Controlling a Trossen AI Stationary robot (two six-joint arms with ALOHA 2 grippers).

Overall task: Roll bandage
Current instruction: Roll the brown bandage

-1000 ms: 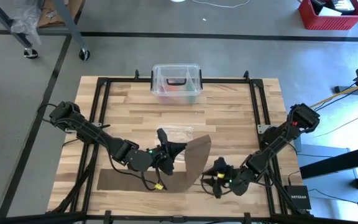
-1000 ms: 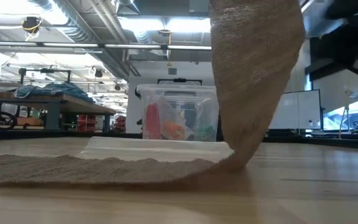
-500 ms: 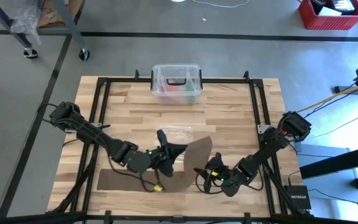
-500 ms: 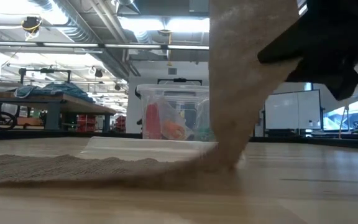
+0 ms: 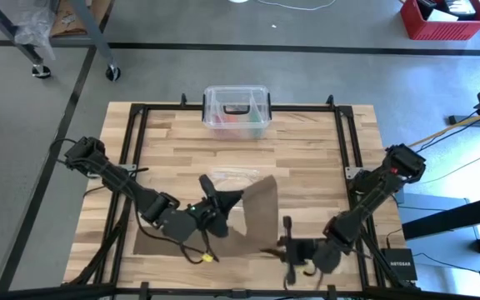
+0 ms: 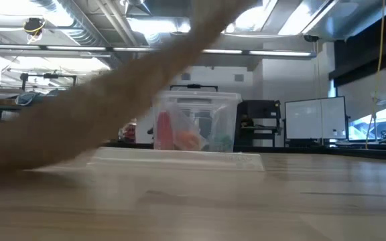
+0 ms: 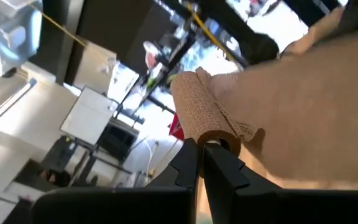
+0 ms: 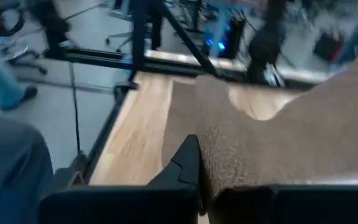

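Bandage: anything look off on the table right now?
Yes. The long dark brown fabric bandage is not flat: its middle stands up in a twisted fold between the left gripper and right gripper, both shut on it. Only a small roll has formed.

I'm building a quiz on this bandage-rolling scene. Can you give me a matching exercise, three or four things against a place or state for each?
Things:
1. bandage
2. clear plastic box
3. left gripper
4. right gripper

Places or states:
A. at the table's far edge, lid on
B. shut on a small rolled end
C. partly lifted off the table between both arms
D. shut on a flat stretch of the strip

Pairs: 1-C, 2-A, 3-B, 4-D
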